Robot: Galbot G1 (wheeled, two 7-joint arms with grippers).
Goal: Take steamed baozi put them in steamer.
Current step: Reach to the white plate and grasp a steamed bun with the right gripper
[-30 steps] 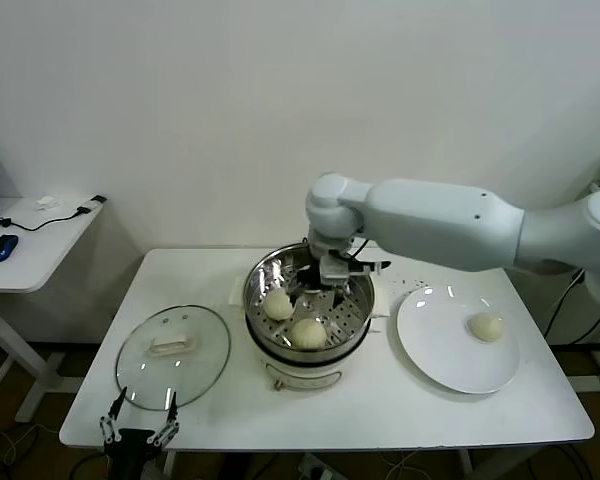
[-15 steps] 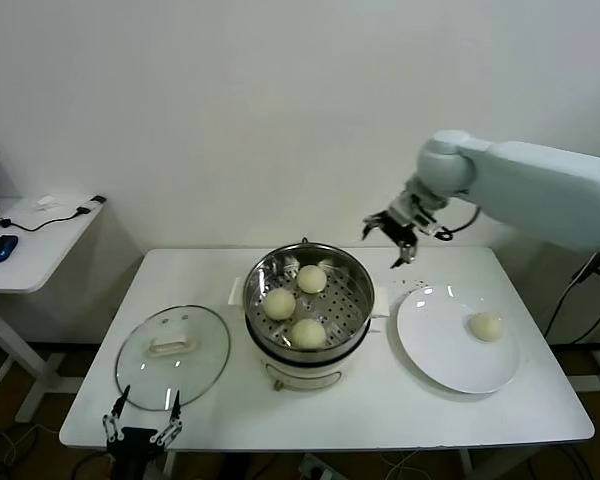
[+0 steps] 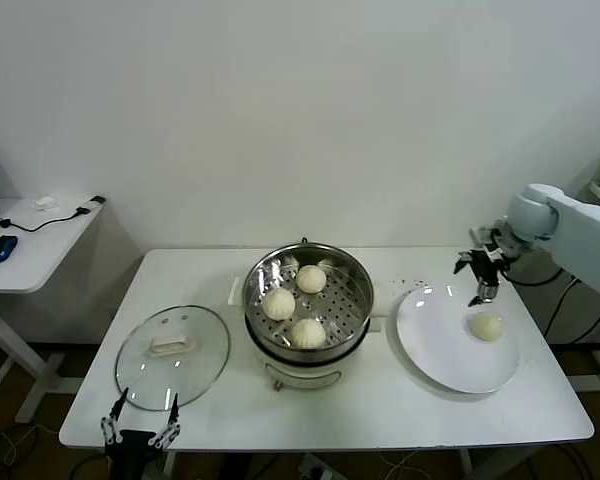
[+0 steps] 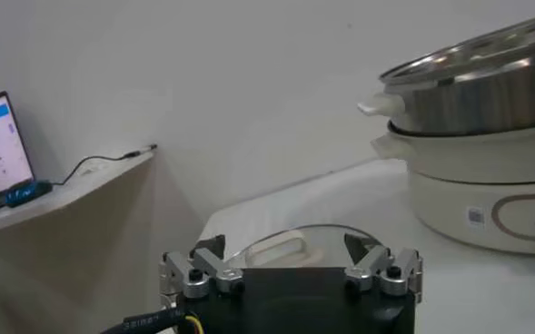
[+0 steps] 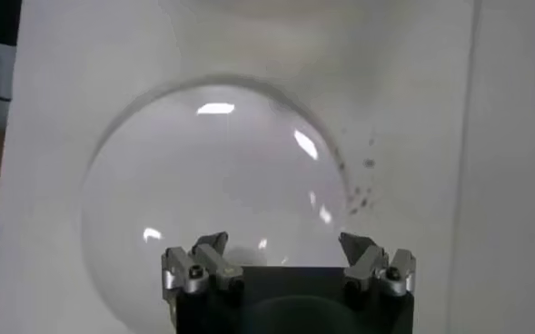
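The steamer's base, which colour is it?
Cream-white steamer base, clearest in the left wrist view.

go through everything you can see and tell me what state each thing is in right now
steamer: uncovered, holding three baozi.
last baozi: alone on the plate.
plate: flat on the table, right of the steamer.
glass lid: off the steamer, lying flat on the table.
right gripper: open, empty, above the plate's far edge.
left gripper: open, empty, parked at the table's near edge.

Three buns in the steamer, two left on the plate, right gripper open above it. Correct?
Not quite. The head view shows only one bun left on the plate. Three buns in the steamer and the open right gripper above the plate are correct.
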